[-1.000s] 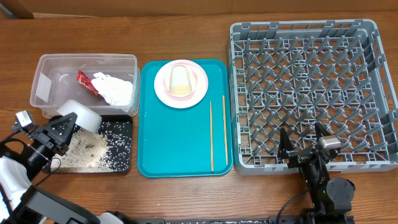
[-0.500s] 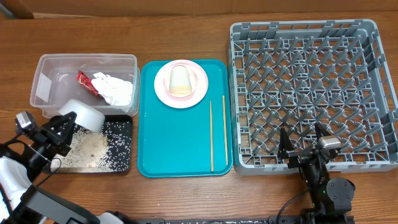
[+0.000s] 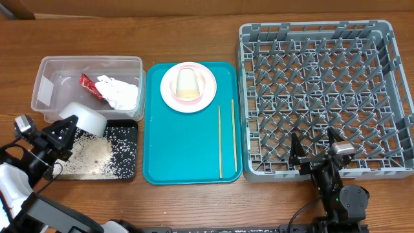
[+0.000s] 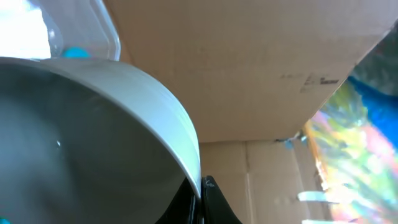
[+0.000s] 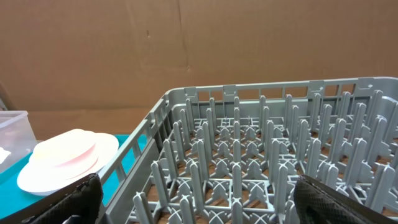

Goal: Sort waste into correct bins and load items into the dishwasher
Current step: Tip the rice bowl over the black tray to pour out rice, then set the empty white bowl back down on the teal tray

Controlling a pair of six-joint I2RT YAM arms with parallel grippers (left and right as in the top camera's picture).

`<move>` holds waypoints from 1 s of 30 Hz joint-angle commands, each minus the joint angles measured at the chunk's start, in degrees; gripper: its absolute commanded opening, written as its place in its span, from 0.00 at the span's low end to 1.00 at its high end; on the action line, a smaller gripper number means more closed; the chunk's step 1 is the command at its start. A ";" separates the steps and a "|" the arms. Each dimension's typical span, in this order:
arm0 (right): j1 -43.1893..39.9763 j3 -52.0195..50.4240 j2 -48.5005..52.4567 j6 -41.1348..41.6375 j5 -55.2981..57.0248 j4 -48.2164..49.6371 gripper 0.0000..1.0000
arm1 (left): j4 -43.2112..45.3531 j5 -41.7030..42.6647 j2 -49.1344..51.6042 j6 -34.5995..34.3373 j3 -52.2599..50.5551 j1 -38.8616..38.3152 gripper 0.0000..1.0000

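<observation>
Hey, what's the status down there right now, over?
Left end effector shut on white bowl, tilted over black tray. Right end effector open, at dish rack's near edge. Nothing in the way.

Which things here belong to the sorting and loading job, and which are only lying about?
Job: white bowl, rice scraps, black tray, clear tub, red wrapper, tissue, cup, pink plate, chopsticks, teal tray, dish rack.
Lying about: cardboard.
</observation>
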 commanded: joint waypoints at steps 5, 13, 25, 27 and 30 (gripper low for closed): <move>-0.33 -0.61 -0.26 0.22 -0.13 0.26 1.00 | 0.44 -10.64 0.20 -4.20 0.02 -0.94 0.04; -0.33 -0.61 -0.26 0.22 -0.13 0.26 1.00 | -2.58 -14.29 -0.13 -7.45 3.48 -4.66 0.04; -0.33 -0.61 -0.26 0.22 -0.13 0.26 1.00 | -4.79 -54.16 -1.14 -20.02 16.96 -47.25 0.04; -0.33 -0.61 -0.26 0.22 -0.13 0.26 1.00 | -4.46 -62.31 -0.94 -21.09 16.90 -55.78 0.04; -0.33 -0.61 -0.26 0.22 -0.13 0.26 1.00 | -4.46 -76.63 -0.81 -27.54 16.79 -68.67 0.04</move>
